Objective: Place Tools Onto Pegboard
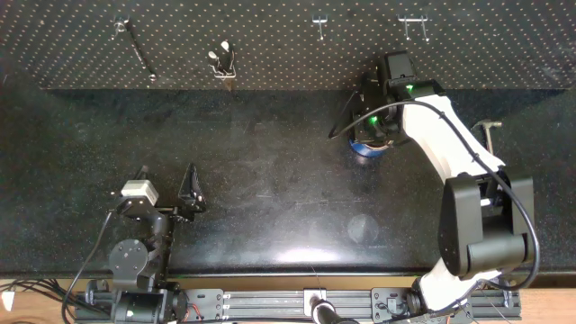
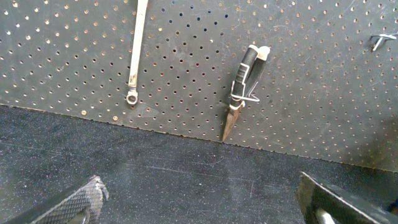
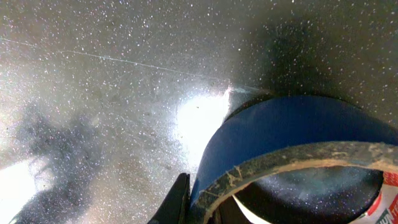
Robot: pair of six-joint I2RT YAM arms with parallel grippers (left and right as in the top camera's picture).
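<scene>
Black perforated pegboard (image 1: 270, 54) stands along the far edge of the dark speckled table (image 1: 270, 198). A slim silver wrench (image 2: 135, 50) hangs at far left, and black-and-white-handled pliers (image 2: 244, 87) hang just to its right. Two bare metal hooks (image 1: 319, 25) (image 1: 414, 25) sit further right. The right gripper (image 1: 369, 135) is at the blue tape roll (image 3: 292, 130) on the table right of centre, its fingers closed on the roll's wall. The left gripper (image 2: 205, 214) is at near left, its fingers spread wide and holding nothing.
</scene>
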